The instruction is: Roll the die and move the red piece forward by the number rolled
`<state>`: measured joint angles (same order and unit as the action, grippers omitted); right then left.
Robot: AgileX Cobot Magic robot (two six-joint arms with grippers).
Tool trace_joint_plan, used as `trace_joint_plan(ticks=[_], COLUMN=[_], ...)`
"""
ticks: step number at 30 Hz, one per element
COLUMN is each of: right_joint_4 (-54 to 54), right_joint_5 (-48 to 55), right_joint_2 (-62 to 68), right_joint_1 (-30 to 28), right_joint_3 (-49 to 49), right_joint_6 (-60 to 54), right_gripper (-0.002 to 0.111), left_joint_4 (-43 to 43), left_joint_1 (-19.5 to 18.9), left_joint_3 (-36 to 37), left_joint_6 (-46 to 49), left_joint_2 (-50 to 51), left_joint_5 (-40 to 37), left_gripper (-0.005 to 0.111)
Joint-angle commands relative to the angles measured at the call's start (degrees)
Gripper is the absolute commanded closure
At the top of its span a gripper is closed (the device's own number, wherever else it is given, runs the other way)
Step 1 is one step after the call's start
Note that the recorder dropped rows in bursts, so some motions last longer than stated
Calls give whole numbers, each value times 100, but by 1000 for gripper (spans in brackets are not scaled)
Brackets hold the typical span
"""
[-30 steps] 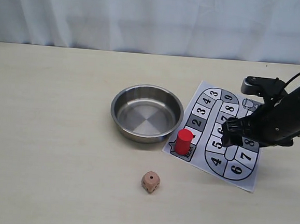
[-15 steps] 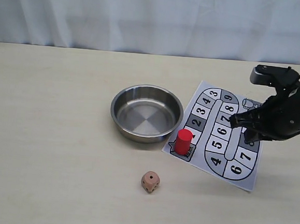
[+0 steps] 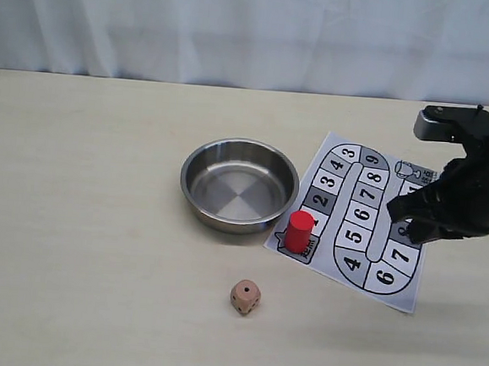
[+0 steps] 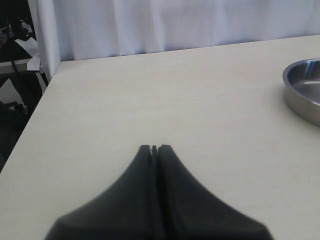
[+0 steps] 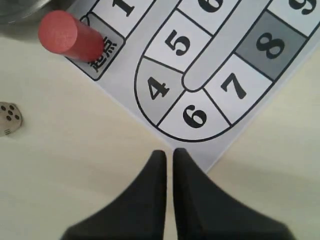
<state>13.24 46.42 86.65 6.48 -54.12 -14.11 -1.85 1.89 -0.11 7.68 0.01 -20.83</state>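
Red piece (image 3: 300, 231) stands upright on the board's (image 3: 355, 236) corner square beside 1, near the steel bowl (image 3: 187, 178). The die (image 3: 245, 297) sits on bare table, off the board. Right gripper (image 5: 166, 154) hovers by the 6 — fingers together, empty. Left gripper (image 4: 154, 148) closed too — holding nothing.

Light falls bright, even and soft over the table (image 3: 80, 221), so shadows are faint. The steel bowl (image 3: 239, 185) carries a mild sheen inside with no hard glare, and a thin shadow under its near rim. In front of the bowl the die (image 3: 246, 296) drops a small soft shadow. My fingers (image 4: 135, 205) blur close to both wrist lenses
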Motion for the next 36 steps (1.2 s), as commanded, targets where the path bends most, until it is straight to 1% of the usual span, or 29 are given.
trace_joint_plan(ticks=[1,6,9,17,24,26,28,33,36], right_joint_4=[-62,-63,-63,-76,-509,-530,-530,-600,-502], right_joint_5=[40,40,16,16,-28,-225,-562,-1045,-1118], right_joint_2=[-49,-49,-27,330,919,1126,1303,1671,1919], right_joint_1=[391,1213,1559,2261,2910,3108,3232,3232,3232], right_joint_3=[12,12,12,12,12,12,12,12,12], right_joint_6=[-91,-160,-160,-171,54,67,86,86,86], right_gripper=[104,104,104,104,104,104,104,104,104], left_joint_4=[-29,-29,-29,-29,-29,-29,-29,-29,-29], left_joint_1=[10,10,10,10,10,10,10,10,10], left_joint_3=[11,11,11,11,11,11,11,11,11], left_joint_6=[-23,-23,-23,-23,-23,-23,-23,-23,-23], left_joint_2=[-1,-1,-1,-1,-1,-1,-1,-1,-1], left_joint_5=[55,55,55,55,55,55,55,55,55], left_gripper=[107,107,107,107,107,107,107,107,107])
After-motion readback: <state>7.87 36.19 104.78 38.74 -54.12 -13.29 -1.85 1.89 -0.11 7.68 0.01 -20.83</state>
